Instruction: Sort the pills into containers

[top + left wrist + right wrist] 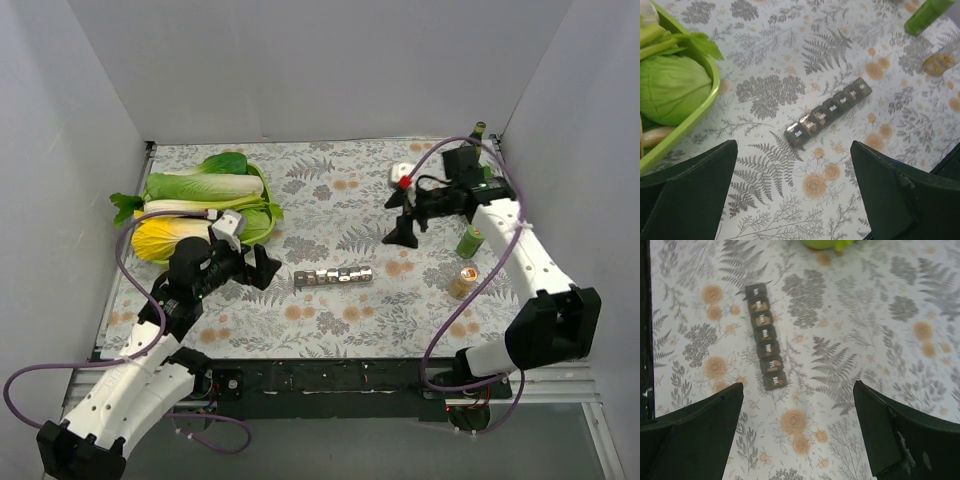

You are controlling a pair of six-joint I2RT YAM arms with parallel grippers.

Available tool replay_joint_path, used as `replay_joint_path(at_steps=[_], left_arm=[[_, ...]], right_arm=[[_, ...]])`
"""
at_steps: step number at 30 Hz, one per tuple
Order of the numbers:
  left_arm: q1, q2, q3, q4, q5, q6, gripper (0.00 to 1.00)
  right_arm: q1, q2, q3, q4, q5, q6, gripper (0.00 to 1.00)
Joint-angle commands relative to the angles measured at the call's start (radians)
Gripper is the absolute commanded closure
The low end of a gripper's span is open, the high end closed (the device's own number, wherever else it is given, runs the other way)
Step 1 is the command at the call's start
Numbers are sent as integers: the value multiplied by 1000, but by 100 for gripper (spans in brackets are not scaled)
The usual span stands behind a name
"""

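Roughly, from large to small: flowered table (330, 190), with a green vegetable tray (262, 190) at upper left. Left gripper (794, 150) and right gripper (799, 385) both spread wide, gripping nothing. Between them, at centre of the top view, the containers (333, 278), long axis running left to right. Might skid or swivel under a one-sided nudge. Might also topple the small amber jar (462, 283) at right.

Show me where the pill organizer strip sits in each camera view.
Top external: pill organizer strip near centre, lying roughly level.
Left wrist: strip at centre, lying diagonally.
Right wrist: strip upper left, running vertically.
Shared landmark: the green vegetable tray.
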Motion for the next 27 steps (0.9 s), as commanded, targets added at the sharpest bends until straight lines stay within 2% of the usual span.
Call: replay_joint_path(at_steps=[1, 4, 8, 12, 15, 20, 23, 27], left_arm=[[6, -50, -96, 78, 93, 102, 2], [5, -116, -161, 141, 182, 214, 2], [6, -191, -231, 204, 281, 325, 2], [6, -202, -267, 212, 299, 395, 2], [6, -185, -259, 192, 288, 432, 2], [6, -159, -248, 193, 291, 458, 2], [5, -159, -248, 192, 297, 472, 2], [5, -153, -248, 190, 311, 500, 2]], right_arm=[[230, 58, -76, -54, 184, -285, 2], [365, 108, -141, 41, 309, -313, 2], [473, 182, -207, 213, 402, -305, 2], [565, 233, -258, 333, 473, -293, 2], [604, 257, -299, 420, 532, -266, 2], [619, 332, -284, 460, 554, -204, 5], [622, 364, -270, 462, 569, -181, 11], [622, 385, -262, 447, 583, -158, 25]])
